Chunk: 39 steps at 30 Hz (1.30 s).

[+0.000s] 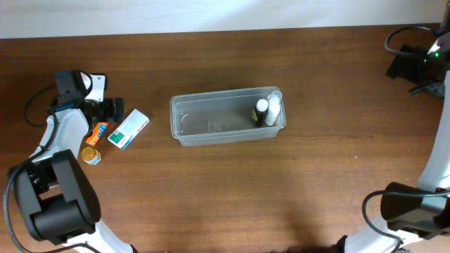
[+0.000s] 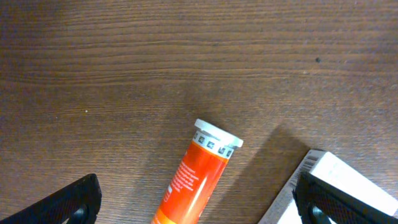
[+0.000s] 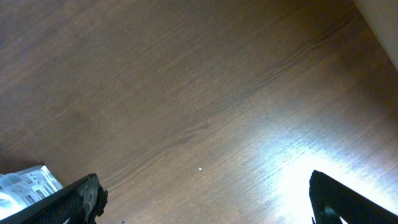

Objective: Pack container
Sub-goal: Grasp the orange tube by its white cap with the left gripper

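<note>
**Container [image 1: 211, 121] part-packed: 2 items in, 3 to go**

Container sits mid-frame in the overhead view, long side running left-right. It's mostly bare inside, with only the right end occupied.

Left gripper [image 2: 194, 193] hangs low at the left of the overhead frame. Its fingers are spread wide either side of the orange tube, nothing held. My read is that the tube's the next pick, but no grasp yet.

Right gripper [image 3: 204, 186] is also spread wide and empty, over bare table [image 3: 205, 93]. Its arm is parked in the upper right of the overhead frame, well apart from the tub.

Waiting items, all left of frame and well apart from the container:
- White-and-green carton [image 1: 129, 128], lying flat and angled.
- Orange tube [image 1: 98, 131] w/ white cap, just beside the carton.

Already in, at the tub's right end: dark btl [image 1: 260, 113] w/ white cap and white btl [image 1: 273, 109], upright and side by side.

Smallest is a round yellow-topped jar [image 1: 90, 154] at lower left, near the tube's end and also waiting.

By count that's approx 2 of 5 done.
</note>
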Motion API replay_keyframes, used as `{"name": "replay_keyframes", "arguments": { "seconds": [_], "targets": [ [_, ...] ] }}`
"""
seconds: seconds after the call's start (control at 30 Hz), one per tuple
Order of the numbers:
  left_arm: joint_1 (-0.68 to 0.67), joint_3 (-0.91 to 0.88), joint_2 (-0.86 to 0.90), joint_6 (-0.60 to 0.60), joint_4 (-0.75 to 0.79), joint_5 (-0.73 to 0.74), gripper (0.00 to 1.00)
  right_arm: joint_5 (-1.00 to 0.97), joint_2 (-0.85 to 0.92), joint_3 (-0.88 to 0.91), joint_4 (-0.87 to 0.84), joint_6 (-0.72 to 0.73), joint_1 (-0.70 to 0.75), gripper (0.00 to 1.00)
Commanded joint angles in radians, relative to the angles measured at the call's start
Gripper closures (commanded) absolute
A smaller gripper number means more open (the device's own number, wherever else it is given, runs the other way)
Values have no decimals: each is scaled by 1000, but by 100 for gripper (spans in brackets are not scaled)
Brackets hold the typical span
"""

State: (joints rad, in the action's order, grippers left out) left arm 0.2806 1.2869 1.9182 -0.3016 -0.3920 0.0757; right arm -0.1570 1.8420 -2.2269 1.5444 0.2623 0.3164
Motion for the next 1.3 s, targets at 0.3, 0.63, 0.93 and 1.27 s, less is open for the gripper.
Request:
{"name": "replay_keyframes", "arguments": {
  "seconds": [0.3, 0.63, 0.93, 1.27],
  "targets": [
    [22, 16, 38, -56, -43, 7, 1, -9, -5, -7, 0, 9, 5, 1],
    [22, 16, 124, -56, -53, -21, 1, -9, -5, -7, 0, 9, 5, 2],
    [22, 16, 145, -51, -46, -19, 5, -9, -5, -7, 0, 9, 5, 2],
    [22, 16, 145, 13, -46, -19, 43, -9, -5, -7, 0, 9, 5, 2]
  ]
}}
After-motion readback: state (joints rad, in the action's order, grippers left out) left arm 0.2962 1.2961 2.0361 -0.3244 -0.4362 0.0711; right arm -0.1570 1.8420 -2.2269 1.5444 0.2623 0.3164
